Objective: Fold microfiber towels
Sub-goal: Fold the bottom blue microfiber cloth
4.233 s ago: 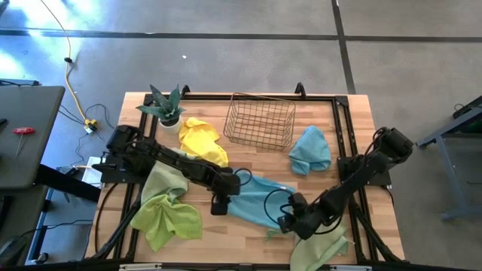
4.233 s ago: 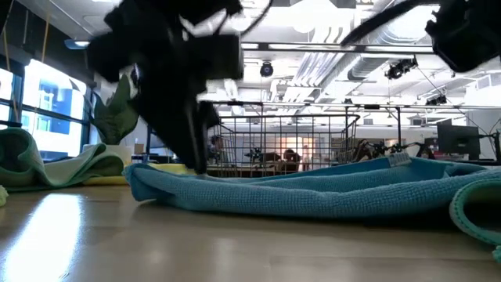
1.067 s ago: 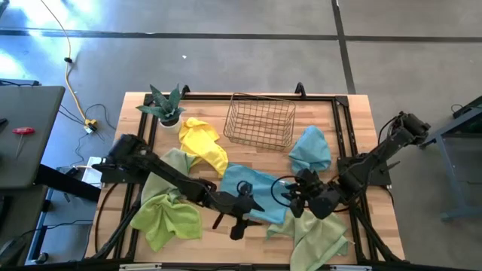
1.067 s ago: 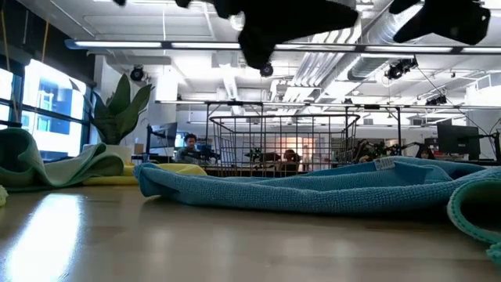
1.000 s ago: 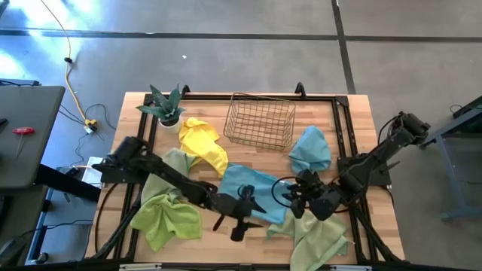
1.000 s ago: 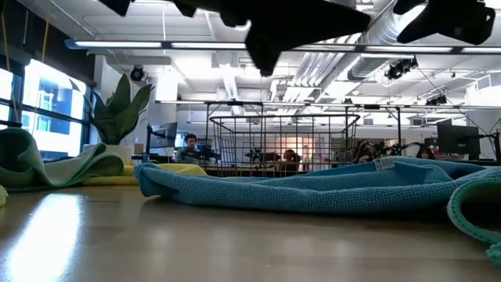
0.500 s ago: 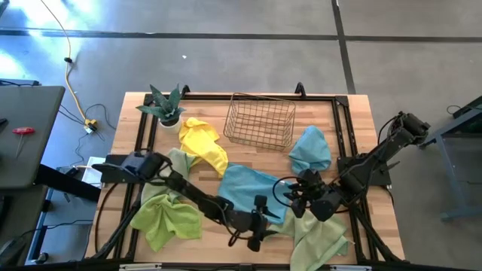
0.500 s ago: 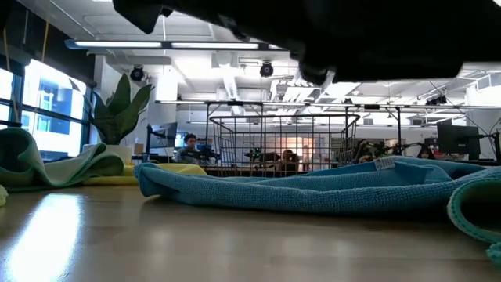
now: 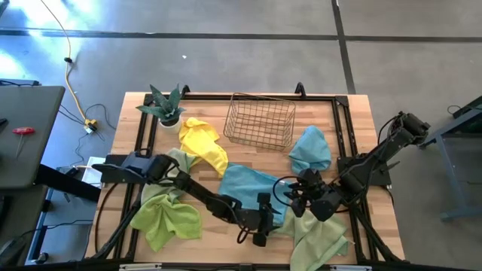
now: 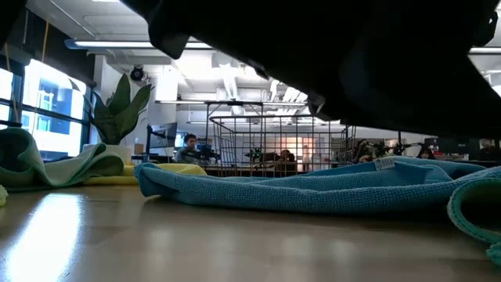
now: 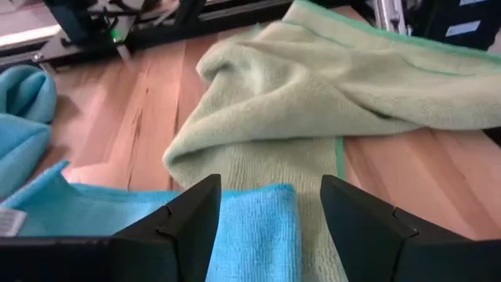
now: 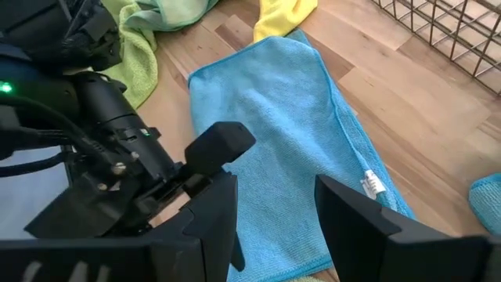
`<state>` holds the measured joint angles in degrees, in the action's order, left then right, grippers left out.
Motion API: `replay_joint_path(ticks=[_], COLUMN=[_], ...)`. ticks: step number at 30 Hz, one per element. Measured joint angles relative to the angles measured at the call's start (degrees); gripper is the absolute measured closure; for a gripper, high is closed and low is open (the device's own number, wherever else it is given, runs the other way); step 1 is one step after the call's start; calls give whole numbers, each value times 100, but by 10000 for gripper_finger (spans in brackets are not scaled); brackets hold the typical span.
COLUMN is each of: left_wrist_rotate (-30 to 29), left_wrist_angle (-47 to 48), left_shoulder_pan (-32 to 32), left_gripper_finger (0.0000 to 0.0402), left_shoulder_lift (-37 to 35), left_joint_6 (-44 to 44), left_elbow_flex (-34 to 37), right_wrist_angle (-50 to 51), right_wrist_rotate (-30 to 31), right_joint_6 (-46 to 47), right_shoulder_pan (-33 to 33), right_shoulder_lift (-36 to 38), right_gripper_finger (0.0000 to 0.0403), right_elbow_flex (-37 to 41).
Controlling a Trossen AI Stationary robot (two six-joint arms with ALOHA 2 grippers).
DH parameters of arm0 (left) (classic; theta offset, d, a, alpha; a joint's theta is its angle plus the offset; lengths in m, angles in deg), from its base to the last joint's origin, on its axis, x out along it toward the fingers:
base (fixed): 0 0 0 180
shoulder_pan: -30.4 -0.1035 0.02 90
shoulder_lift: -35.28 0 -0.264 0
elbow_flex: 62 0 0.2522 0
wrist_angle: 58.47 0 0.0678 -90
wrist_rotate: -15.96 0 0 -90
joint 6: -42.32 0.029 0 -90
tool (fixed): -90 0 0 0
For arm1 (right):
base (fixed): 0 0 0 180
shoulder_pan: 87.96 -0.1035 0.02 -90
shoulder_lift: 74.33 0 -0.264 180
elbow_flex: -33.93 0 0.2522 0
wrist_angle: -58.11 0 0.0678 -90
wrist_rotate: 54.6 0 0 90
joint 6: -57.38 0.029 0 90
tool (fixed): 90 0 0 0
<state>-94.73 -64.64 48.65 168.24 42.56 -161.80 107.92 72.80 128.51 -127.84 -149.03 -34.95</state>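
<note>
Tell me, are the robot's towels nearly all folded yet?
Not nearly. The blue towel in the middle looks folded over once. Both grippers hang above it with open fingers, the left gripper at its near edge, the right gripper beside it. Still crumpled: the yellow towel, the lime green towel, the pale green towel and another blue one.

Left gripper (image 9: 260,229) low over front edge of the blue towel (image 9: 248,186) mid-table, right gripper (image 9: 299,197) just beside its right edge, above the sage towel (image 9: 320,237). Yellow towel (image 9: 202,141) by the plant (image 9: 163,105), wire basket (image 9: 260,120) at back, lime towel (image 9: 167,220) front left, 2nd blue towel (image 9: 311,149) right of basket
</note>
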Motion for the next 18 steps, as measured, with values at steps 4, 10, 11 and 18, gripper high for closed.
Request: replay_joint_path(ticks=[4,10,11,18], left_wrist_rotate=[333,443,413,160], left_wrist_angle=[103,505,566,1054], left_shoulder_pan=[-86,-58,-53,-74], left_gripper_finger=[196,196,196,198], left_shoulder_lift=[-2,64,91,123], left_joint_6=[-19,-12,-30,-358], left_elbow_flex=[0,-2,-4,-4], right_wrist_angle=[0,2,4,16], right_wrist_rotate=[14,14,14,27], right_joint_6=[0,1,0,2], right_shoulder_pan=[9,9,9,9], right_shoulder_lift=[0,0,0,0], right_gripper_finger=[238,238,238,238], right_elbow_flex=[0,0,0,0])
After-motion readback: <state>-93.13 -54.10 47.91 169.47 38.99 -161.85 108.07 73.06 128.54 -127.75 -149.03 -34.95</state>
